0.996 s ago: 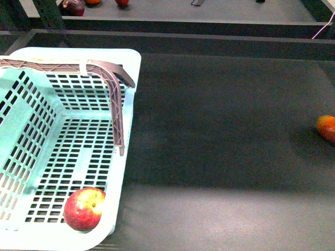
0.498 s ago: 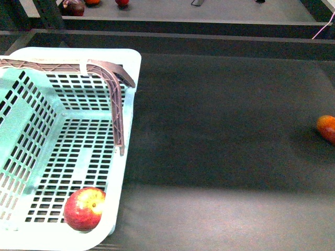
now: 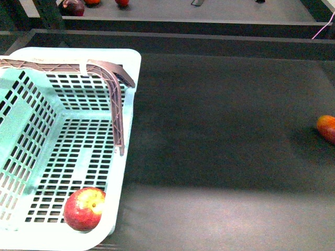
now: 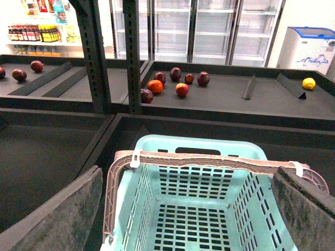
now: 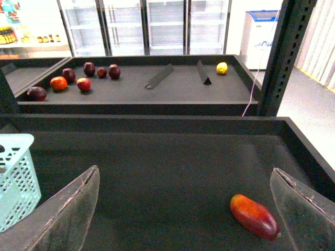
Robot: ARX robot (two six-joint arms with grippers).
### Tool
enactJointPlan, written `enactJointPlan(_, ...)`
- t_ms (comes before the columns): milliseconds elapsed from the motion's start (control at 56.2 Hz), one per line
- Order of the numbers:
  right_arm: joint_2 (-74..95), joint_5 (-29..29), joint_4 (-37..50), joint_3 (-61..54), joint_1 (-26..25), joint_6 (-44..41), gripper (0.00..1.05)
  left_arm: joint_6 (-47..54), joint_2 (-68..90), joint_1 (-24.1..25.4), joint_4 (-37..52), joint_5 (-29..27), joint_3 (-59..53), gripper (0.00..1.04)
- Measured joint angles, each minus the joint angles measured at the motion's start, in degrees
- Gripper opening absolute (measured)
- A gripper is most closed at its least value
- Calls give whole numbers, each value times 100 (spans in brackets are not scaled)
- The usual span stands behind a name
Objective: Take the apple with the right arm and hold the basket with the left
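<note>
The red apple [image 3: 84, 208] with a yellow patch lies inside the pale turquoise basket [image 3: 63, 54], in its near right corner in the front view. The basket has a brown handle [image 3: 116, 99] folded across its far rim. Neither arm shows in the front view. My left gripper [image 4: 191, 209] is open above the basket [image 4: 209, 151], its fingers [image 4: 57, 214] to either side of it; the apple is hidden there. My right gripper [image 5: 186, 209] is open and empty over the dark surface; only the basket's corner [image 5: 15, 178] shows there.
An oblong orange-red fruit [image 3: 326, 127] lies at the far right of the dark bin floor, also in the right wrist view [image 5: 255, 216]. A raised bin wall [image 3: 183, 39] runs behind. A back shelf holds several dark and red fruits [image 4: 175, 83] and a yellow one [image 5: 222, 68].
</note>
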Motion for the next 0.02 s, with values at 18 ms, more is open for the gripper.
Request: enactJointPlan(18,0,0,0,0,0,0,96,0,0,0,2,0,0,98)
